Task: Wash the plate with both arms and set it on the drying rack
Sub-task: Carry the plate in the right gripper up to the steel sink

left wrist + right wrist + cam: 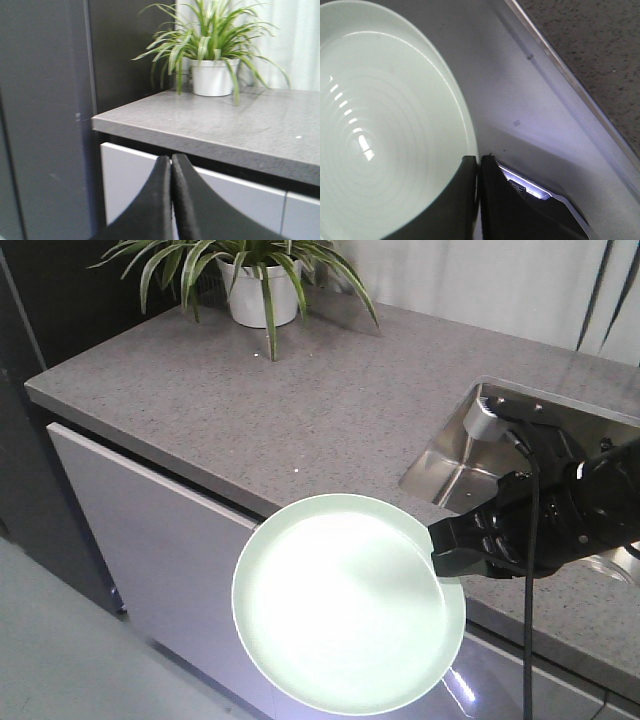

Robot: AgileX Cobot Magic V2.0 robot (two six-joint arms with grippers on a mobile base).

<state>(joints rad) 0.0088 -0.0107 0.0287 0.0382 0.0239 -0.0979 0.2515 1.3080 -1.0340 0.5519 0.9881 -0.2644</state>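
We held the plate [348, 605] at lower centre of the front view, out past the counter [300, 390] edge, our right gripper [438, 552] pinching its rim. Our left gripper [171, 167] was pressed together, empty. We judged washing not yet begun; the next move called for carrying the plate over the sink [448, 478] at right.

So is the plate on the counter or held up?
Held up: right fingers clamp the plate by its rim, beyond the counter edge.
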